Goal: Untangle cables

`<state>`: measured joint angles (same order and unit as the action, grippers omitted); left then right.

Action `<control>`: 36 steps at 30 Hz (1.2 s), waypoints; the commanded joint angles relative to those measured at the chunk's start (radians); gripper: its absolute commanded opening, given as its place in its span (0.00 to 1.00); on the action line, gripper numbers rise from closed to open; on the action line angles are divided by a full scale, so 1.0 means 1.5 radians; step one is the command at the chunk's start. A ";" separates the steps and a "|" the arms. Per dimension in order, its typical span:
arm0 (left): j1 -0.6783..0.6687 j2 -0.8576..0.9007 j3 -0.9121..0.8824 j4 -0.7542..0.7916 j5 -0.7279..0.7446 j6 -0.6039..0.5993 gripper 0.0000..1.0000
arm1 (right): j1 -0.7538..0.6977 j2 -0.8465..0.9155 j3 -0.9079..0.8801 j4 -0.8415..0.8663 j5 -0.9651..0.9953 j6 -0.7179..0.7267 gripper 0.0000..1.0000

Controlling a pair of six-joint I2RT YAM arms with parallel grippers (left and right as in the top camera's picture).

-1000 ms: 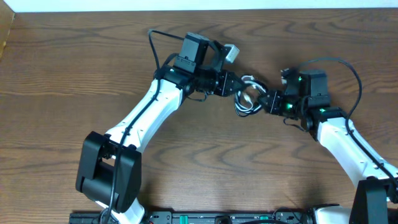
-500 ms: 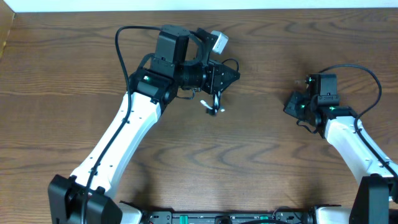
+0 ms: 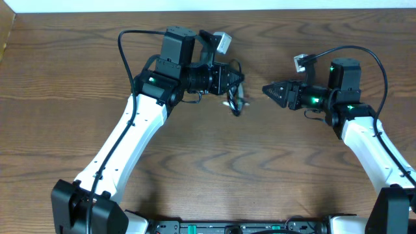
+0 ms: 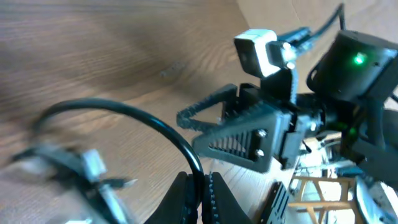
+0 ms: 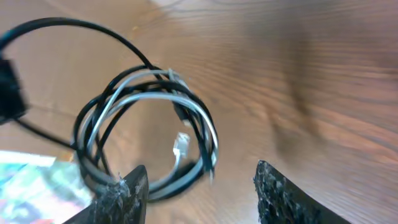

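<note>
"Holding the tangled cables (image 5: 163,87) between the arms, our left gripper (image 4: 200,186) pinches the black one tight."

"We're mid-handover. Our right gripper (image 5: 199,186), jaws wide and empty, faces them and should probably take the whole coil."

The brown wood-grain bench (image 3: 273,169) fills the view, with a pale strip along its far edge. Whether the coil of thin black and white cords (image 3: 234,104) touches it cannot be told.
</note>
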<state>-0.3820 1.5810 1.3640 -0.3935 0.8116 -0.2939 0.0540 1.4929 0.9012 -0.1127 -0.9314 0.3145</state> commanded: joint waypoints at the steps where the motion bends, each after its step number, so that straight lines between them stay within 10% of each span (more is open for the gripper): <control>1: 0.002 0.000 0.007 0.001 -0.047 -0.119 0.08 | 0.018 -0.012 0.011 0.007 -0.092 -0.028 0.50; 6: 0.003 0.000 0.007 0.014 -0.099 -0.374 0.07 | 0.064 -0.009 0.011 0.004 -0.161 -0.169 0.62; 16: 0.004 0.000 0.007 0.073 -0.034 -0.537 0.07 | 0.104 0.090 0.011 0.006 -0.131 -0.313 0.67; 18: 0.004 0.000 0.007 0.077 -0.019 -0.560 0.07 | 0.105 0.105 0.011 0.032 -0.131 -0.301 0.57; 19: 0.004 0.000 0.007 0.077 -0.017 -0.563 0.07 | 0.103 0.105 0.011 0.042 -0.131 -0.280 0.35; 20: 0.005 0.000 0.007 0.077 -0.022 -0.559 0.07 | 0.100 0.104 0.011 0.047 -0.131 -0.264 0.11; 23: 0.017 0.000 0.007 0.070 -0.052 -0.479 0.07 | 0.082 0.099 0.011 0.053 -0.131 -0.205 0.01; 26: 0.038 0.000 0.006 0.006 -0.144 -0.373 0.15 | 0.061 0.092 0.011 0.022 -0.131 -0.153 0.01; 30: 0.056 0.000 0.006 -0.102 -0.278 -0.242 0.59 | 0.048 0.076 0.011 -0.041 -0.109 -0.153 0.01; 36: 0.043 0.000 0.006 -0.128 -0.211 -0.030 0.60 | 0.060 0.068 0.011 -0.110 -0.068 -0.174 0.01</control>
<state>-0.3004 1.5822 1.3651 -0.5816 0.4660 -0.5564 0.1303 1.6264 0.9031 -0.2634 -1.0389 0.0689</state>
